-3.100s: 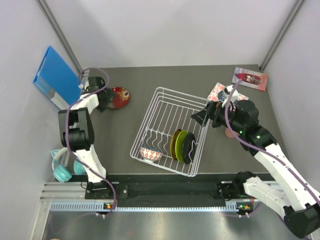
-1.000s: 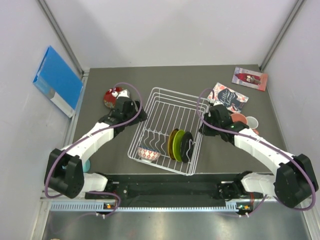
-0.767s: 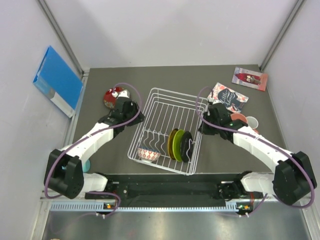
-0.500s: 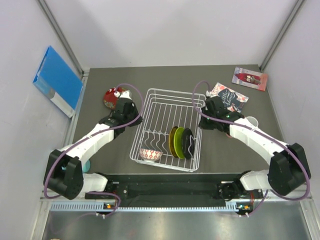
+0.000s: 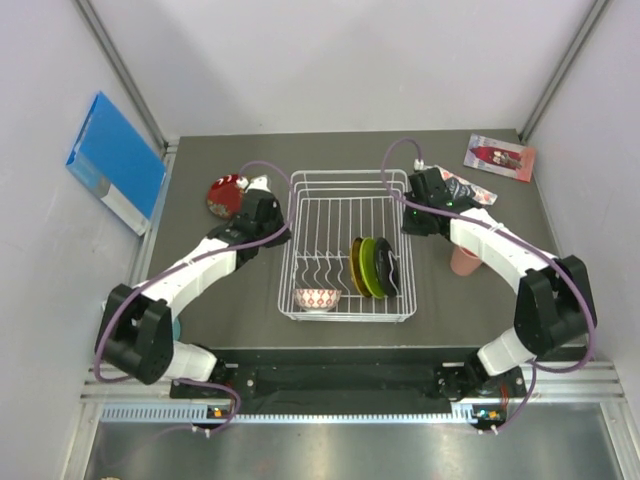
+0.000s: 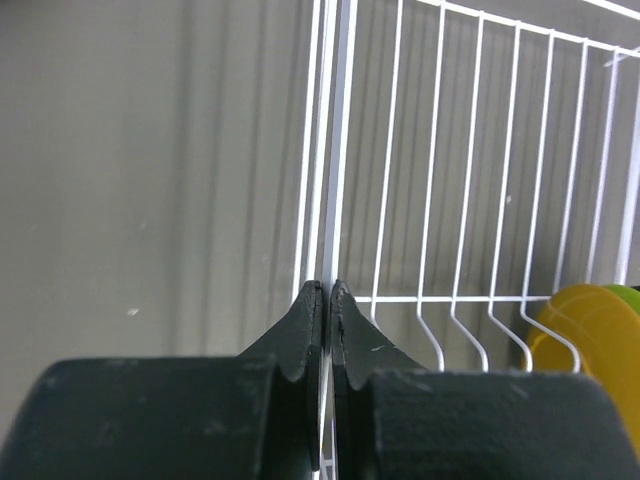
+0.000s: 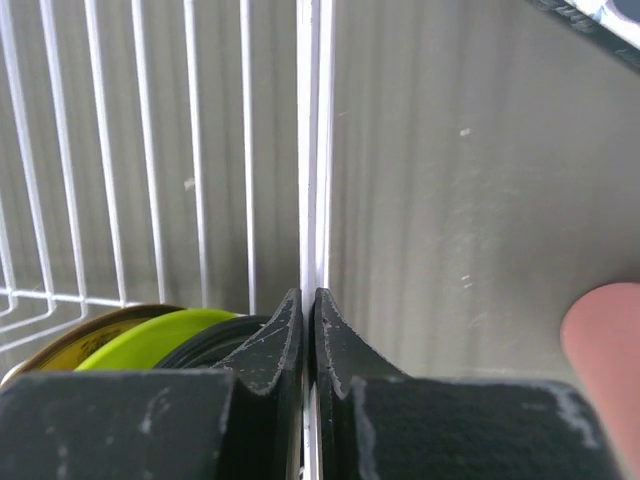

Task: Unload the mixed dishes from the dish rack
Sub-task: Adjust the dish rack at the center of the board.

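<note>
The dish rack (image 5: 341,176) stands square in the middle of the table. It holds upright amber (image 5: 357,265), lime-green (image 5: 369,267) and black (image 5: 383,268) plates and a small patterned bowl (image 5: 317,298). My left gripper (image 5: 284,229) is shut on the rack's left rim wire (image 6: 330,150), fingertips pinched together around it (image 6: 326,288). My right gripper (image 5: 408,222) is shut on the right rim wire (image 7: 310,120) in the same way (image 7: 308,295). A red plate (image 5: 225,193) lies on the table left of the rack. A pink cup (image 5: 466,260) stands right of it.
A blue folder (image 5: 115,160) leans against the left wall. One printed booklet (image 5: 499,157) lies at the back right, another (image 5: 468,189) partly under my right arm. The pink cup (image 7: 605,335) is close beside my right gripper.
Both grippers have closed on the rack's side rims. The rack has turned from a slanted position to square with the table and shifted slightly towards the back.
</note>
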Available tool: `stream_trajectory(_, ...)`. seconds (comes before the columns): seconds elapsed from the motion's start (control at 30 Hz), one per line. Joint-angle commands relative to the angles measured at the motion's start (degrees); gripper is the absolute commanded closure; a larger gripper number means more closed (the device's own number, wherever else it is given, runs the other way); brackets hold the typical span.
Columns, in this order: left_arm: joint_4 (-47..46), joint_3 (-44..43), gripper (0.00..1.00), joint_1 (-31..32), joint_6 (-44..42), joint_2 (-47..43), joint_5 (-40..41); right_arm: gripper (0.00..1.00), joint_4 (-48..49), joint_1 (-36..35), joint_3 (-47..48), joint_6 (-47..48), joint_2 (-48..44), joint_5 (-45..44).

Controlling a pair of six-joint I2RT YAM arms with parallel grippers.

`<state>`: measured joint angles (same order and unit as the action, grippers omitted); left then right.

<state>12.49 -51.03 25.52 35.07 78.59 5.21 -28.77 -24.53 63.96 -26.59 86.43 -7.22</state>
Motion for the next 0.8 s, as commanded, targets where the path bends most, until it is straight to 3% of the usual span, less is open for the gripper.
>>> stream_trajectory(0.0,-3.44,-4.34,1.0,2.34,3.43,5.08,-4.51,1.0,6.8,0.89,4.33,-0.66,0.84,3.36)
stream_trajectory(0.27,-3.79,-6.54,0.99,4.89,4.04,7.9,-3.37,0.99,8.21,2.56,2.65,-0.31,2.34,3.09)
stream_trajectory(0.33,-3.36,-6.63,0.9,5.68,3.95,7.81,-2.41,0.93,7.77,2.56,3.36,-0.39,2.16,2.48)
stream_trajectory(0.37,-3.18,-6.72,0.81,5.86,3.87,7.29,-2.14,0.83,7.59,2.47,3.62,-0.13,2.07,2.22)
stream_trajectory(0.47,-2.74,-6.63,0.65,6.3,3.69,5.62,-1.35,0.65,6.54,2.56,4.33,0.13,1.63,0.72)
stream_trajectory(0.57,-2.3,-6.72,0.45,6.39,3.6,4.21,-0.82,0.52,5.4,2.47,4.85,0.05,1.28,-0.6)
stream_trajectory(0.6,-2.03,-6.72,0.32,6.39,3.6,3.86,-0.64,0.5,5.22,2.56,5.03,0.13,1.19,-0.6)
stream_trajectory(0.77,0.34,-7.95,0.15,6.39,3.16,2.1,2.69,0.44,3.2,2.47,5.73,-0.13,-0.56,-1.91)
